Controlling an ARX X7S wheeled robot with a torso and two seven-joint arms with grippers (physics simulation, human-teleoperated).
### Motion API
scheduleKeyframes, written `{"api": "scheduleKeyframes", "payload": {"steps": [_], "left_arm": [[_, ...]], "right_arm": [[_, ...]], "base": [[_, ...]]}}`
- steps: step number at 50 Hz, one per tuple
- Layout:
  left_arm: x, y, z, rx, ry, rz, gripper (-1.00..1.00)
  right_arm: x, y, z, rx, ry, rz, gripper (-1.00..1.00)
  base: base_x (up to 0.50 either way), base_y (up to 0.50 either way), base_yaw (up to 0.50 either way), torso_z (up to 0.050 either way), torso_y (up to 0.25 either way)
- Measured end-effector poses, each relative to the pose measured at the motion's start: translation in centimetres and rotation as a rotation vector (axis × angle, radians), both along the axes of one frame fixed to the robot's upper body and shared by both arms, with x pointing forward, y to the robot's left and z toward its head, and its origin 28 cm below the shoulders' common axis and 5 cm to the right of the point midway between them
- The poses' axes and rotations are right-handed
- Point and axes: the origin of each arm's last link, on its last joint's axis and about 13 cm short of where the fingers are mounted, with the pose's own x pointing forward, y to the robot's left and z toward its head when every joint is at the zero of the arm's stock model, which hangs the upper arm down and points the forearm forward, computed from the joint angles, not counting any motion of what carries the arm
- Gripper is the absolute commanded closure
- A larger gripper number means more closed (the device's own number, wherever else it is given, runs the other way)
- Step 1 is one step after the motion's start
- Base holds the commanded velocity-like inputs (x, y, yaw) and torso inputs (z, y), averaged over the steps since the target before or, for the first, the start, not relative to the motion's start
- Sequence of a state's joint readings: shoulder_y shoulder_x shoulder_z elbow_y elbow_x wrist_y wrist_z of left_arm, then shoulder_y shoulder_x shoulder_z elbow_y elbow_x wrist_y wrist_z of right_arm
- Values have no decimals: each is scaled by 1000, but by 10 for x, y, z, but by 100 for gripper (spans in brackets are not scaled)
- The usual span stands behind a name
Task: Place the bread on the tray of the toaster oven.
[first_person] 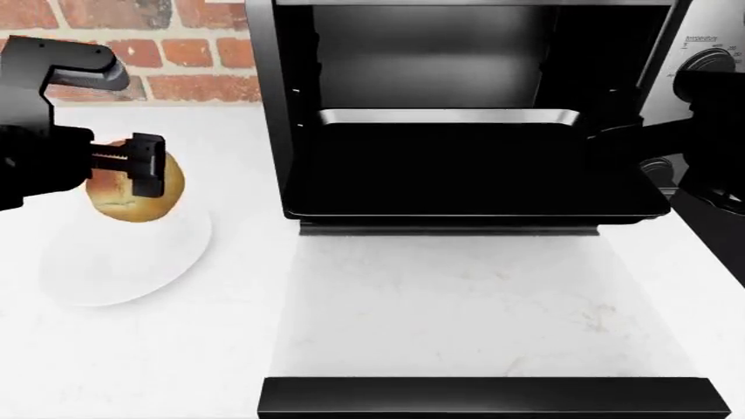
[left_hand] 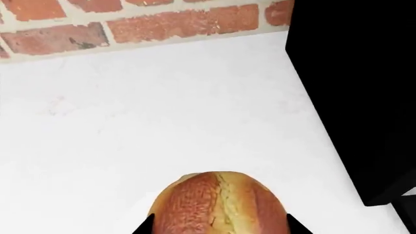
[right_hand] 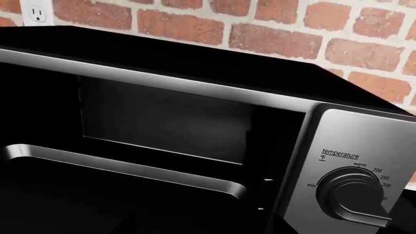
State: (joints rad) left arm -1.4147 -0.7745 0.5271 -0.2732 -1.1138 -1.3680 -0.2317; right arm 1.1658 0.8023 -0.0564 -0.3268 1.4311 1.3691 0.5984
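The bread (first_person: 131,194), a golden-brown roll, is held between the fingers of my left gripper (first_person: 146,166), lifted a little above a white plate (first_person: 105,262). In the left wrist view the bread (left_hand: 221,202) fills the space between the black fingertips (left_hand: 144,226). The toaster oven (first_person: 279,105) stands open to the right of it. Its black tray (first_person: 466,175) is pulled out of the cavity. My right gripper (first_person: 605,135) is at the tray's right edge, and its jaws are hidden against the black. The right wrist view shows the tray's silvery rim (right_hand: 130,168) and the oven's panel (right_hand: 364,141).
The oven door (first_person: 466,305) lies open and flat toward me, with its black handle bar (first_person: 489,397) at the near edge. A temperature knob (right_hand: 354,195) sits on the silver panel. A brick wall (left_hand: 162,24) runs behind the white counter (left_hand: 162,112). The oven's black side (left_hand: 351,97) is close to the bread.
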Motion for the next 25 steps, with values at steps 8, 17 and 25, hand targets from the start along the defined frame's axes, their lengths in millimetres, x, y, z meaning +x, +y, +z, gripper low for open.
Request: {"api": "scheduleKeyframes", "payload": {"steps": [8, 17, 25], "left_arm": [[-5, -9, 23, -28, -63, -51, 100], [-18, -26, 55, -41, -144, -140, 100], [-30, -41, 83, -53, -211, -215, 100]], "right_arm": [[-2, -1, 1, 0, -1, -2, -100], [-4, -1, 3, -1, -5, -1, -100], [-4, -1, 4, 1, -9, -1, -100]], "base": [[0, 0, 0, 0, 0], [0, 0, 0, 0, 0], [0, 0, 0, 0, 0]]}}
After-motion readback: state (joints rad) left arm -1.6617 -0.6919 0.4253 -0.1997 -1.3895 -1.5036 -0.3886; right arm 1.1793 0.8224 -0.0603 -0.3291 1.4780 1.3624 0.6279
